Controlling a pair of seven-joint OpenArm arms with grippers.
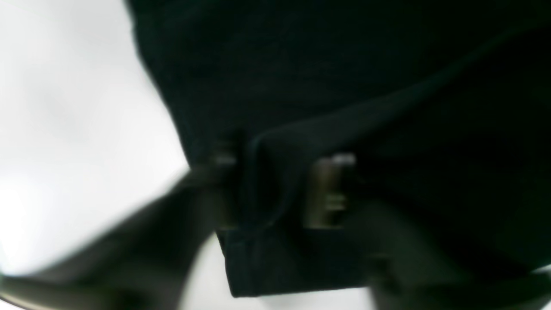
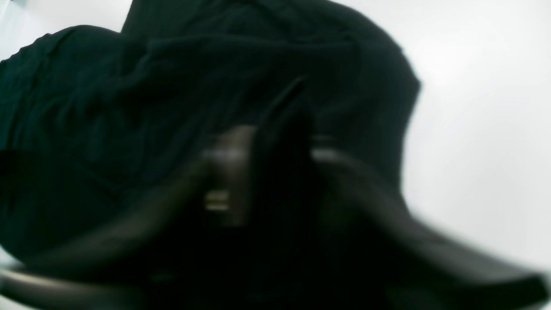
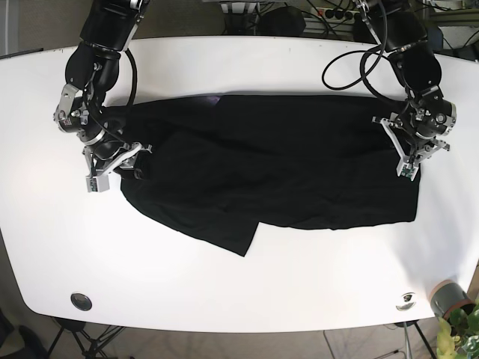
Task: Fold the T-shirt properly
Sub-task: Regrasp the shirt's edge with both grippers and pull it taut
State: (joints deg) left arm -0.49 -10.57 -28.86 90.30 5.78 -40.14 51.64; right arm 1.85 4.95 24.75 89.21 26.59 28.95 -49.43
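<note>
A black T-shirt (image 3: 284, 172) lies spread across the middle of the white table (image 3: 239, 67), partly folded, with a pointed flap at its front edge. My left gripper (image 3: 413, 161) sits at the shirt's right edge. In the left wrist view it (image 1: 277, 172) is partly open over a fold of the shirt (image 1: 344, 64). My right gripper (image 3: 123, 166) sits at the shirt's left edge. In the right wrist view it (image 2: 277, 159) is partly open over bunched cloth (image 2: 172, 86). Both wrist views are blurred.
Cables (image 3: 352, 60) hang over the table's back right. A small black disc (image 3: 80, 301) is set in the front left corner, a metal fitting (image 3: 406, 299) in the front right. A grey pot (image 3: 447, 299) with a plant stands off the front right corner.
</note>
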